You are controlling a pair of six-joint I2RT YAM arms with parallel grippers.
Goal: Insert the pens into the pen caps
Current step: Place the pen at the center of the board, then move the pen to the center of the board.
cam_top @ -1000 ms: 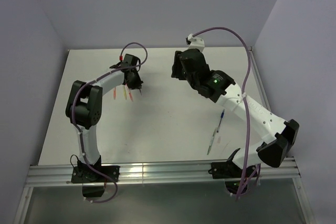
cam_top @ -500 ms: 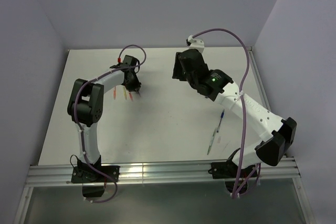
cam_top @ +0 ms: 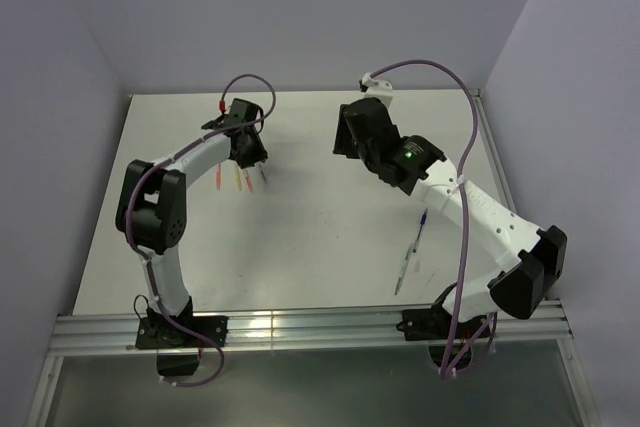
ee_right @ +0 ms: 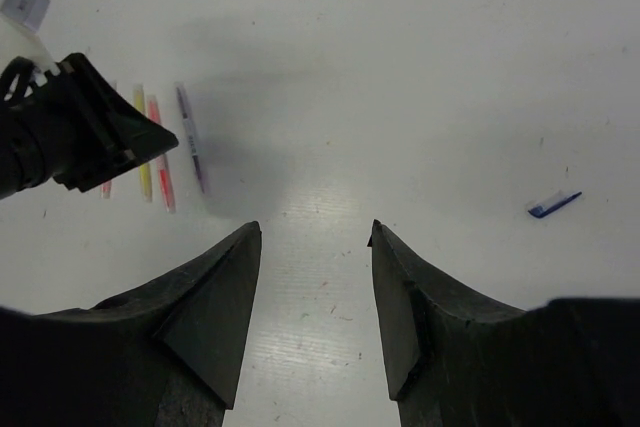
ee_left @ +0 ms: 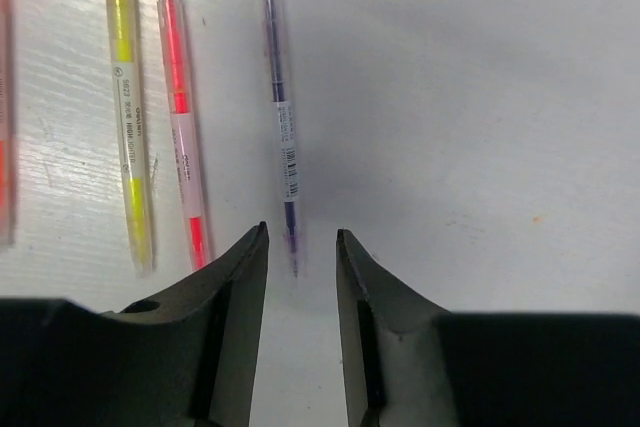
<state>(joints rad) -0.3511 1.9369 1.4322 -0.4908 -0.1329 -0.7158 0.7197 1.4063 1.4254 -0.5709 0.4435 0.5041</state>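
Several pens lie side by side under my left gripper [ee_left: 300,237]: an orange one [ee_left: 4,167] at the left edge, a yellow one [ee_left: 127,107], a red-pink one [ee_left: 180,117] and a grey-purple one [ee_left: 280,117]. The left gripper is open and empty, low over the table, with the grey-purple pen's tip between its fingertips. In the top view it [cam_top: 252,152] sits at the far end of the pen row [cam_top: 240,180]. My right gripper [ee_right: 315,227] is open and empty above bare table. A small dark blue pen cap [ee_right: 553,204] lies to its right.
A blue pen [cam_top: 423,222] and a green-clear pen [cam_top: 405,265] lie end to end under the right forearm. The left gripper [ee_right: 90,132] shows in the right wrist view beside the pens. Walls close the table at the back and sides.
The left arm's elbow has swung left and its gripper has pulled back a little along the pen row. The right gripper has shifted slightly right and lower.
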